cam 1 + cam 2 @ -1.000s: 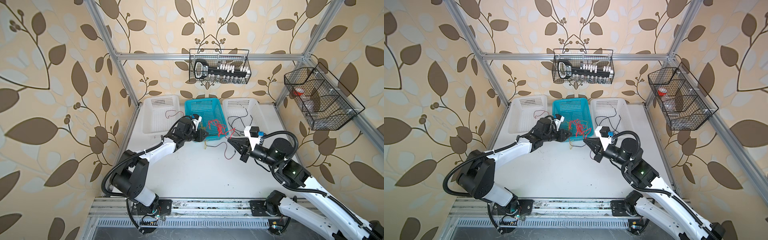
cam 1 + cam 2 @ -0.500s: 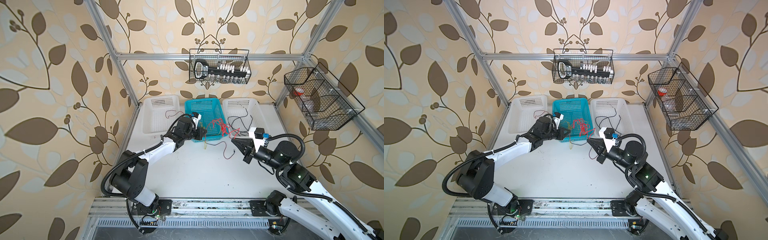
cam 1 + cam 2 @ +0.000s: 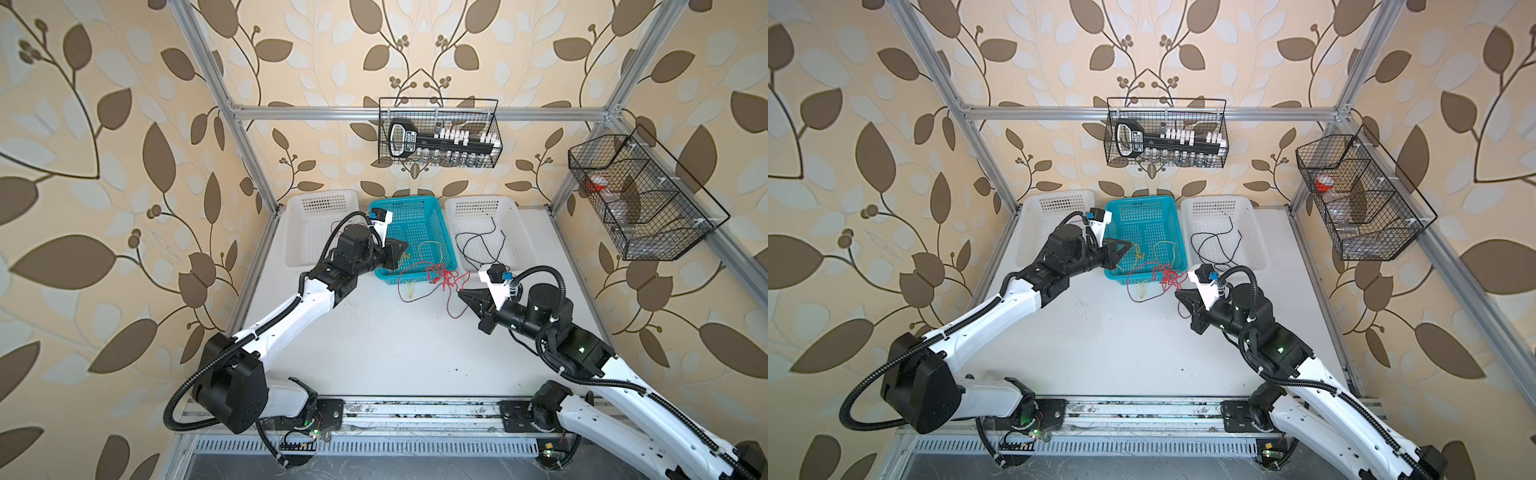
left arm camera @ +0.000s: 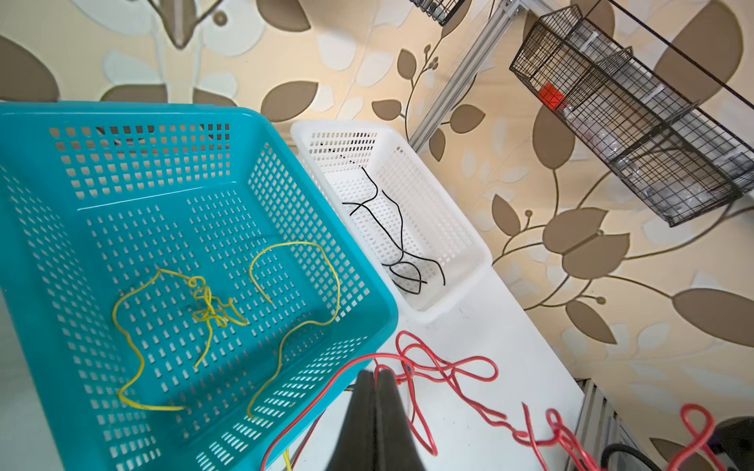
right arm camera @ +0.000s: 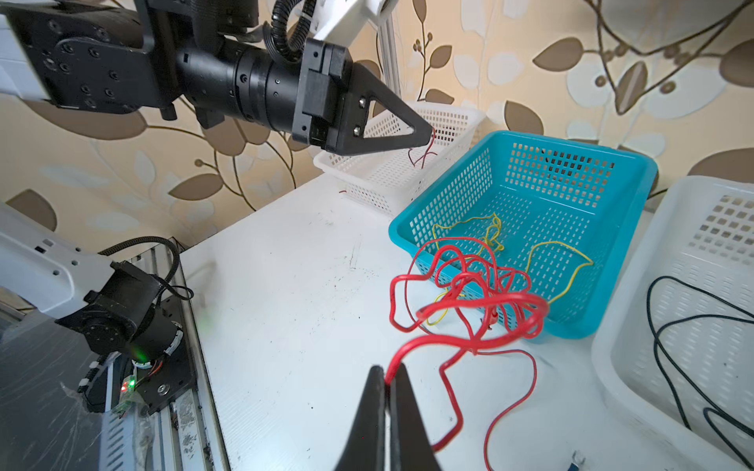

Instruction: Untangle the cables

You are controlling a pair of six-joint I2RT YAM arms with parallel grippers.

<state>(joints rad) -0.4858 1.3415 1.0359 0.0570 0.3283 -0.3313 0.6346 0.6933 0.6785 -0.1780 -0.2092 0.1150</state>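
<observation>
The left arm (image 3: 291, 307) covers part of the left white basket (image 3: 320, 195) in both top views, so some of its floor is hidden. In the right wrist view, thin red strands (image 5: 422, 157) show just under the tip of the left jaws. Whether they hang from that tip or lie in the basket behind it cannot be told. In the left wrist view the left jaws are pressed together at the bottom centre, with a bend of the red cable (image 4: 477, 359) right at their tip; a pinch is not clear there either.

The right jaws are clamped on the red cable, which comes out between them at the bottom centre of the right wrist view and rises into a tangle. In both top views that tangle sits mid-frame at the front rim of the blue basket (image 3: 409, 203) and spills onto the counter (image 3: 395, 345), nearer the right jaws.

The red cable is thin, glossy and looped many times. The yellow cable (image 4: 208, 306) is knotted on the blue basket's floor. The black cable (image 4: 402, 240) curls alone in the right white basket (image 3: 482, 199)
</observation>
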